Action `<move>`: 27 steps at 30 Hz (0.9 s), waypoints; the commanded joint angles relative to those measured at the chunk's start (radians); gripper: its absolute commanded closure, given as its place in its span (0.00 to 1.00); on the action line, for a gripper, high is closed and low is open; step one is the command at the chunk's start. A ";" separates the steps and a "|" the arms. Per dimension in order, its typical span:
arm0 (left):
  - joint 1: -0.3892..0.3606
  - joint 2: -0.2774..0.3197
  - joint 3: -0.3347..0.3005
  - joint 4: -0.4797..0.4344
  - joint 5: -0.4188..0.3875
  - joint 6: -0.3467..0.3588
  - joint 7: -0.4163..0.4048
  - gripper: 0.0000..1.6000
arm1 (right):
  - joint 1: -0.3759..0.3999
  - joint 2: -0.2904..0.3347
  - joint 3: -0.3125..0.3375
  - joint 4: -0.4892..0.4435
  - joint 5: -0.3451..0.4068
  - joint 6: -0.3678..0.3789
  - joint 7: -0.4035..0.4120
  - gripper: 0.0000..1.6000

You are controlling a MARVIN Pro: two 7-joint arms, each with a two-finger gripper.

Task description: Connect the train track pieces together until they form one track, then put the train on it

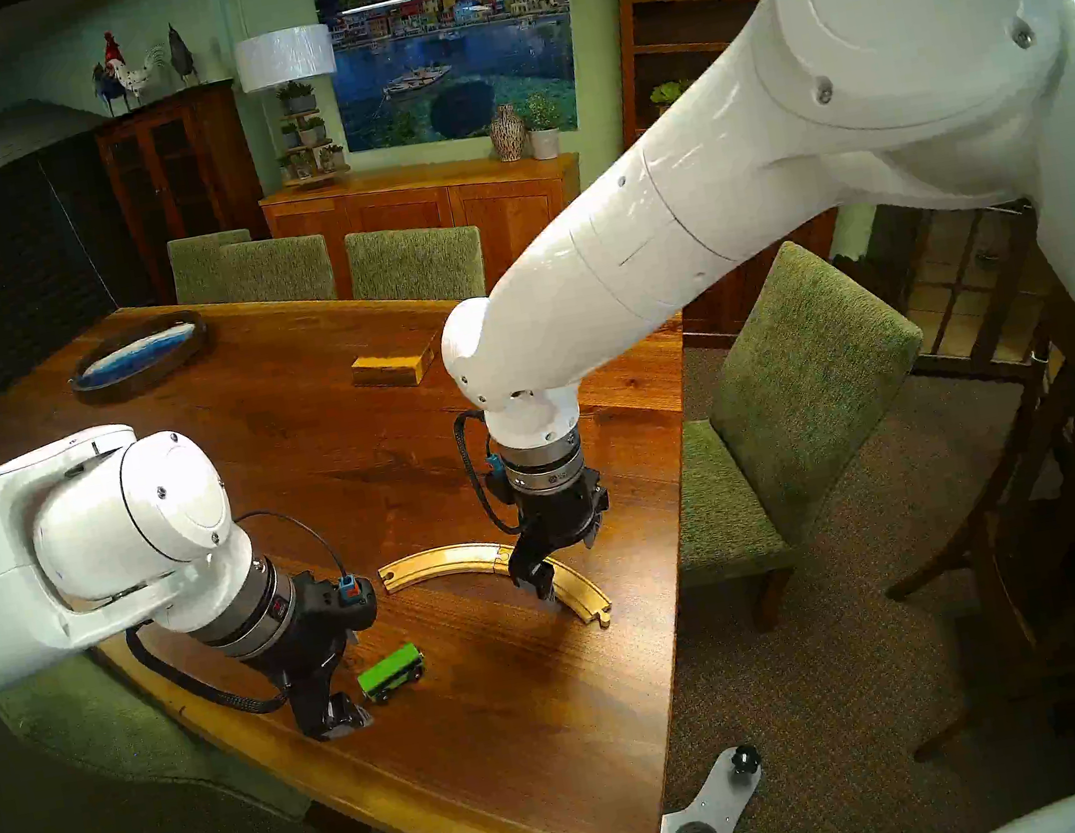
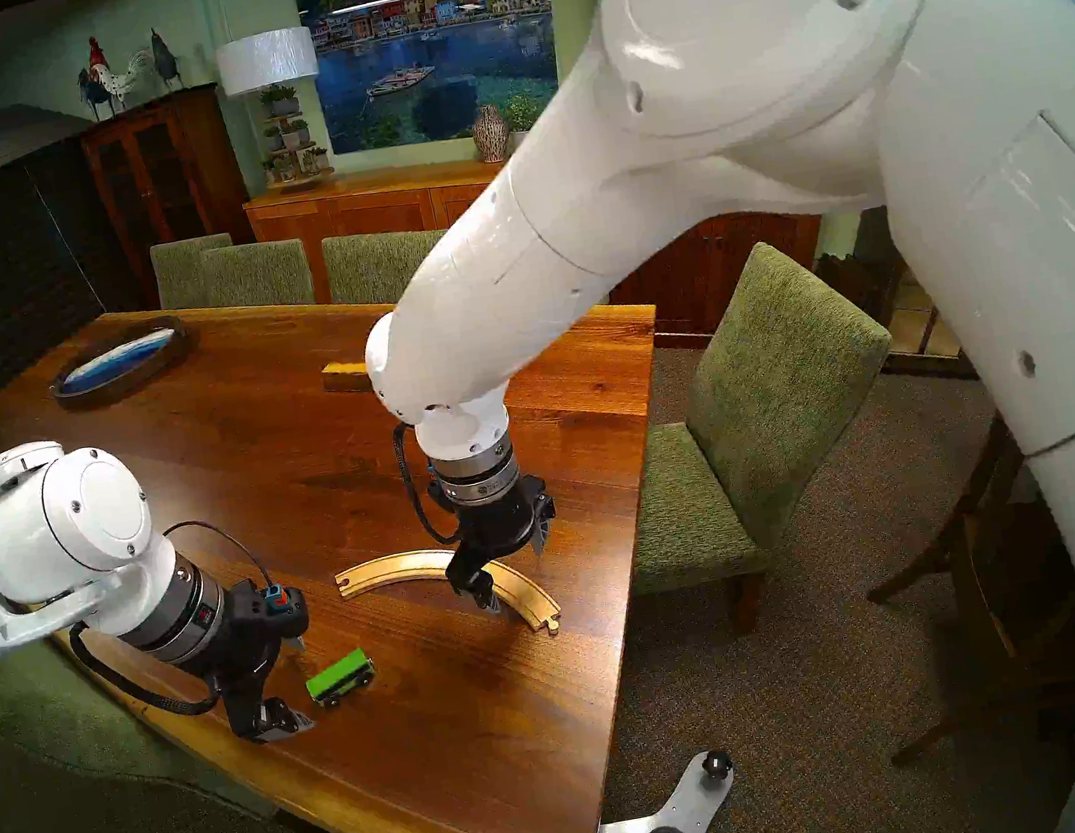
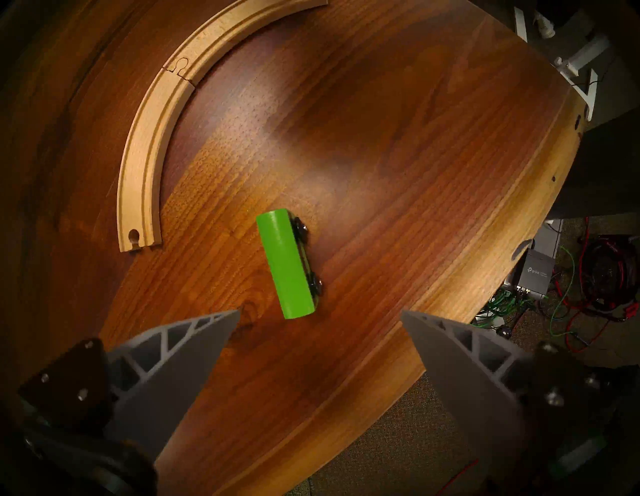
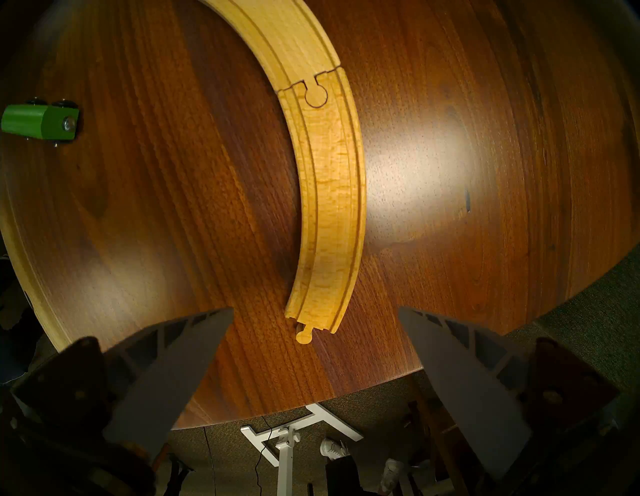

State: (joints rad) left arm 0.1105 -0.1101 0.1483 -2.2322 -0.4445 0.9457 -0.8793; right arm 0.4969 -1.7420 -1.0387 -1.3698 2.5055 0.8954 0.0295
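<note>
Track (image 3: 152, 138) lies joined peg-in-hole on the bench (image 1: 534, 721), so right gripper (image 1: 561, 559) hangs empty, jaws apart, above it; left gripper (image 3: 320, 346), also apart, sits just short of the green train (image 3: 285, 263), likely next pick.

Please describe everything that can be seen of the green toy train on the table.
The train is a small, boxy, bright green toy, apparently painted wood, with dark side windows and small black wheels. One end carries a round metal stud. It stands upright on its wheels on the bare wooden table, inside the curve of the track but apart from it. Nothing grips it; the open left gripper hangs near one end.
</note>
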 commanded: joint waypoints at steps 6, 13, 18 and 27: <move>-0.049 -0.048 0.030 0.054 0.023 -0.042 -0.128 0.00 | 0.025 0.012 0.005 0.006 -0.003 0.003 0.004 0.00; -0.063 -0.143 0.063 0.148 0.049 -0.057 -0.169 0.00 | 0.025 0.012 0.006 0.007 -0.004 0.004 0.004 0.00; -0.071 -0.189 0.082 0.191 0.035 -0.060 -0.168 0.00 | 0.025 0.012 0.006 0.007 -0.004 0.004 0.004 0.00; -0.069 -0.268 0.100 0.241 0.005 -0.047 -0.161 0.00 | 0.025 0.013 0.006 0.007 -0.005 0.004 0.004 0.00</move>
State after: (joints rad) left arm 0.0684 -0.2988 0.2530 -2.0185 -0.4163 0.8831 -0.9450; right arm 0.4969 -1.7396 -1.0369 -1.3702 2.5038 0.8975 0.0318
